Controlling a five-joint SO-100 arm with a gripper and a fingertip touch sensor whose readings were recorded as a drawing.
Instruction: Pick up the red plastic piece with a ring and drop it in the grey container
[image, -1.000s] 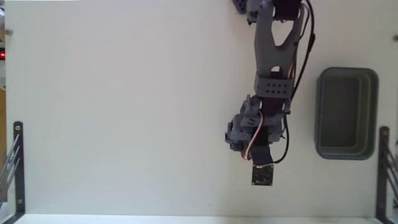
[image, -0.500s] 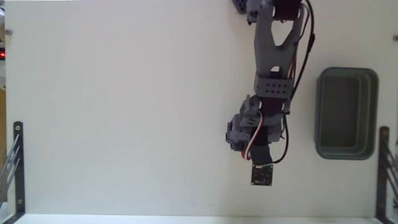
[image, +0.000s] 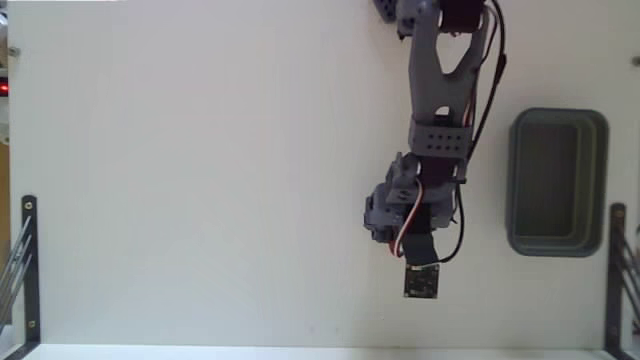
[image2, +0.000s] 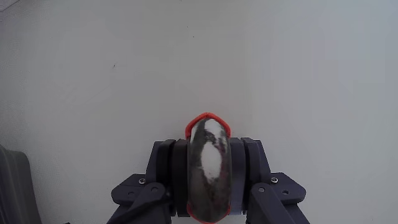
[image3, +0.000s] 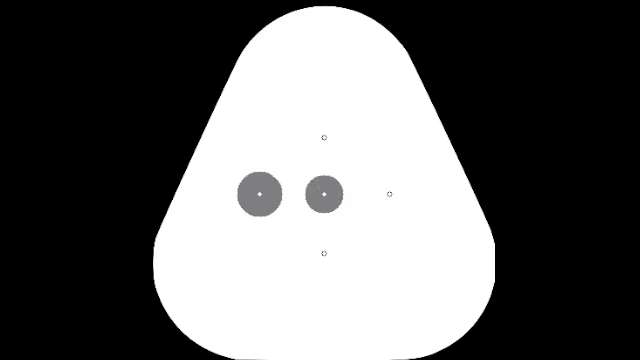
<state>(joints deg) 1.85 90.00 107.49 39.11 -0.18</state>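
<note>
The grey container (image: 557, 182) sits at the right edge of the white surface (image: 200, 180) in the fixed view, nothing inside it that I can see. The arm is just left of it, not touching. In the wrist view the claw (image2: 209, 163) is clamped on the red plastic piece with a ring (image2: 208, 168): a thin red rim around a dark, glossy middle.

Matt grey container (image: 557, 238) (plastic, seemingly); red plastic piece with a ring (image2: 209, 121), glossy.
</note>
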